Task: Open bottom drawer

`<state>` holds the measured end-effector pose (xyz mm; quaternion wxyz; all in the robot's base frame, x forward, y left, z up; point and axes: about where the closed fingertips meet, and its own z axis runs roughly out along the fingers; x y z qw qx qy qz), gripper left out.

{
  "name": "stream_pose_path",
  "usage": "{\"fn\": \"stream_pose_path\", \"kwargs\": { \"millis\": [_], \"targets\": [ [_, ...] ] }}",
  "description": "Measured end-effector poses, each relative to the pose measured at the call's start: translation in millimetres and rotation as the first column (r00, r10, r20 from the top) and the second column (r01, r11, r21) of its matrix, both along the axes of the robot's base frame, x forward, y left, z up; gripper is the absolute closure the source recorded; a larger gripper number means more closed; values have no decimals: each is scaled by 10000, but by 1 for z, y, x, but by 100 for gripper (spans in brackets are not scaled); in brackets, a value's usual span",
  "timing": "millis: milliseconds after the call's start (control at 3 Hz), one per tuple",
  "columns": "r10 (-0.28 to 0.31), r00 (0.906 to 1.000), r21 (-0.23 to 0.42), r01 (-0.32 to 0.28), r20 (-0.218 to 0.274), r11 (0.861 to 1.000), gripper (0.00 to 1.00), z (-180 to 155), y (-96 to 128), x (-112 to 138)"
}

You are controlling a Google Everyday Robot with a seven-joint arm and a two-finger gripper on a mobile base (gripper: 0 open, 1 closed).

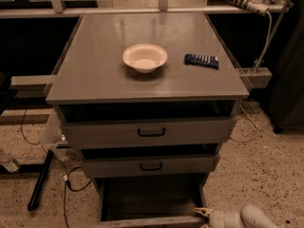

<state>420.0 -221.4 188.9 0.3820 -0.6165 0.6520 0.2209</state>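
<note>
Bottom drawer (pixel 152 198) sits at the base of the cabinet (pixel 142 87), pulled well out, its dark interior exposed and its front cut off at the frame's lower edge. Gripper (pixel 204 213) is at that front's right end, below the cabinet's right corner; it's spread wide. Middle drawer (pixel 190 165) and top drawer (pixel 199 132) are each slightly ajar. On the cabinet top: a white bowl (pixel 145 57) near centre and a dark snack bar to its right.

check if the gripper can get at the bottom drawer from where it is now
Probably yes: the gripper sits at the front right corner of the bottom drawer, with nothing between them. The drawer looks pulled well out.
</note>
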Motion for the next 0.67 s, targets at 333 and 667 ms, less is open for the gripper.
{"fn": "stream_pose_path", "kwargs": {
  "millis": [333,667],
  "targets": [
    [1,10000,1,-1,-1,10000,0,0,0,0],
    [1,10000,1,-1,-1,10000,0,0,0,0]
  ]
}}
